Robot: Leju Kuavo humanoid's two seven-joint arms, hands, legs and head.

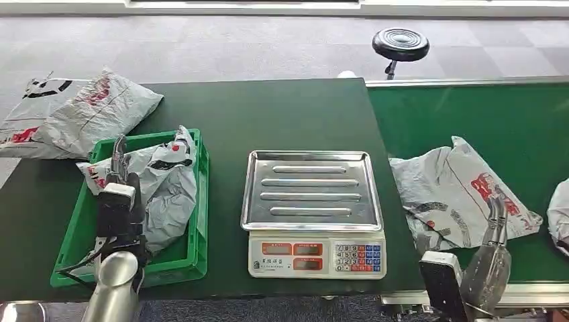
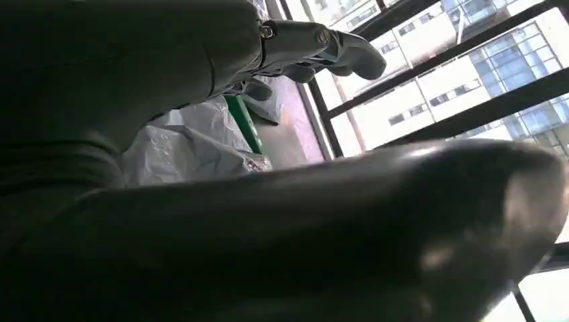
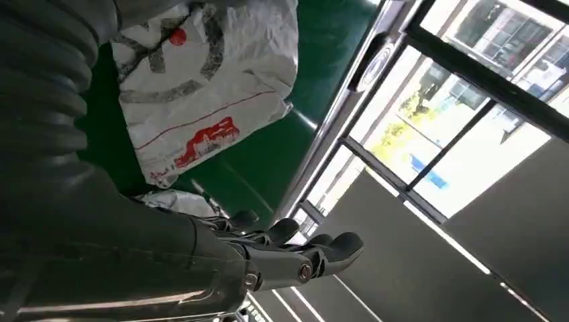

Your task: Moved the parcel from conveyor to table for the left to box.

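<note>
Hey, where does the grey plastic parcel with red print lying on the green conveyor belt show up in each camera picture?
Head view: the grey plastic parcel lies at the right, on the green conveyor belt, just beyond the right hand.
Left wrist view: not in it; the grey bag there lies by the green crate.
Right wrist view: it sits top centre, on the belt.
Shared landmark: the green belt surface under the parcel.

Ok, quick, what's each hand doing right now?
Left hand: open, holding nothing, over the green crate.
Right hand: open, holding nothing, beside the grey parcel.
</note>
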